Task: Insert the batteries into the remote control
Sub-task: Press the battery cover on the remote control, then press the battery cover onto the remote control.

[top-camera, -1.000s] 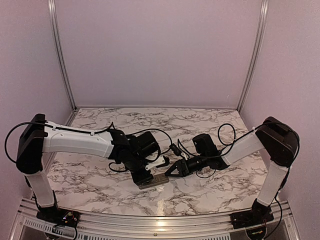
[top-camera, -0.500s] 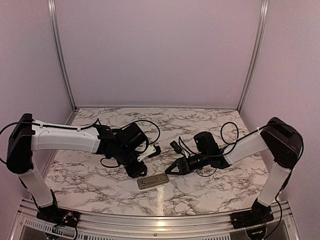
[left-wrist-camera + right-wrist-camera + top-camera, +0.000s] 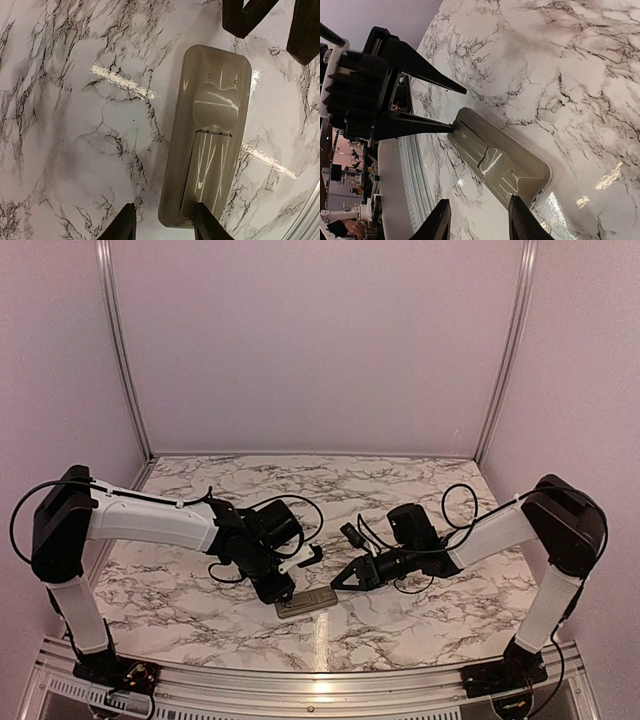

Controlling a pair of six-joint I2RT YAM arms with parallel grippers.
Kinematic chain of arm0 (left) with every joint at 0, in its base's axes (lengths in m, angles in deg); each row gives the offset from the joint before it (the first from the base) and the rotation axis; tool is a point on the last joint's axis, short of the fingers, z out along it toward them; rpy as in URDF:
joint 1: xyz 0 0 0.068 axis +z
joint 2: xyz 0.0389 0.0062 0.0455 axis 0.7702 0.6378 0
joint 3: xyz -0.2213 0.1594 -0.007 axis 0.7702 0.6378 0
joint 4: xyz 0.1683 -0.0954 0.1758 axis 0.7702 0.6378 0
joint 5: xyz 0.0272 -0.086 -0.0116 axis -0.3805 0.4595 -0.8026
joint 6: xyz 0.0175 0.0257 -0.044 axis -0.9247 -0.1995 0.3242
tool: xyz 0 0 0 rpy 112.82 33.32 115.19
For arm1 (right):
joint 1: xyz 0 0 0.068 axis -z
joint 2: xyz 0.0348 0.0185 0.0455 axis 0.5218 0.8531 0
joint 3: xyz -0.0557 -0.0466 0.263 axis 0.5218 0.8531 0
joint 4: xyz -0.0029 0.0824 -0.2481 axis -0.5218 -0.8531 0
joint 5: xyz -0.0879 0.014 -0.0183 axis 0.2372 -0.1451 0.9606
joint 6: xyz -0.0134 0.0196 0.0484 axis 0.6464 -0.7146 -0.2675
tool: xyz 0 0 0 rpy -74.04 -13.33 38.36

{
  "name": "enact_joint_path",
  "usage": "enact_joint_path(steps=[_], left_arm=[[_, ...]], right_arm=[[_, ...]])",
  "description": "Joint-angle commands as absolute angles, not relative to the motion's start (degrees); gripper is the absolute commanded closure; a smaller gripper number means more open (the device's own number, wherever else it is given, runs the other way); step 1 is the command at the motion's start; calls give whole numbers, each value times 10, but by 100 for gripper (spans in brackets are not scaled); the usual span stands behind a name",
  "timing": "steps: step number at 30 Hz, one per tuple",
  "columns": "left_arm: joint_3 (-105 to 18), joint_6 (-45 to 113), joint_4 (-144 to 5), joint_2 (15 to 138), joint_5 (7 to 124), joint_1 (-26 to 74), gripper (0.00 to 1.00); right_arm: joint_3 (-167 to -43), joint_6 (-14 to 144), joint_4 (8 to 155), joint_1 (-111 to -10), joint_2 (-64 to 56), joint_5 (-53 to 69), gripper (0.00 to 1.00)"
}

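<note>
The remote control lies on the marble table between the two arms, greyish back side up, its battery cover shut. It also shows in the left wrist view and the right wrist view. My left gripper is open and empty at the remote's left end; one fingertip touches the cover end. My right gripper is open and empty just off the remote's right end. Its fingers show beyond the remote in the left wrist view. The batteries are out of view.
Black cables loop over the table behind the right gripper. The metal front rail runs just in front of the remote and shows in the left wrist view. Purple walls close off the back and both sides.
My left gripper lifted off the remote and drew back to the left, then came back down to the remote's left end. The right gripper and the remote have barely moved.
</note>
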State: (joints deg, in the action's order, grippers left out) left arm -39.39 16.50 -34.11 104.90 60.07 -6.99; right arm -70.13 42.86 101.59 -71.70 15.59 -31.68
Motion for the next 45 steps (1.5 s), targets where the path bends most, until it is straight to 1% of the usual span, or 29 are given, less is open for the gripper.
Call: enact_joint_path(steps=[1,14,17,21,23,25,28,31,36,40,45], left_arm=[[-397,157,-345,1071,601,-72,59],[-398,153,-330,1108,590,-86,61],[-394,161,-336,1101,586,-86,61],[-394,185,-357,1058,580,-74,56],[-384,202,-376,1030,576,-66,54],[-376,219,-386,1007,575,-58,52],[-364,262,-394,980,559,-53,50],[-334,319,-420,948,554,-53,49],[-279,451,-460,906,558,-52,49],[-237,535,-487,875,557,-53,47],[-164,630,-564,832,560,-53,46]], right_arm=[[-711,434,1010,-714,150,-314,62],[-711,434,1010,-714,143,-315,63],[-709,430,1012,-714,134,-315,63],[-705,423,1022,-716,121,-315,64],[-707,421,1024,-723,114,-315,67],[-714,423,1020,-733,111,-313,71],[-724,420,1019,-749,112,-307,77],[-739,419,1015,-768,122,-297,79],[-776,433,991,-796,146,-272,85],[-787,432,995,-804,166,-264,89],[-808,441,991,-815,191,-259,91]])
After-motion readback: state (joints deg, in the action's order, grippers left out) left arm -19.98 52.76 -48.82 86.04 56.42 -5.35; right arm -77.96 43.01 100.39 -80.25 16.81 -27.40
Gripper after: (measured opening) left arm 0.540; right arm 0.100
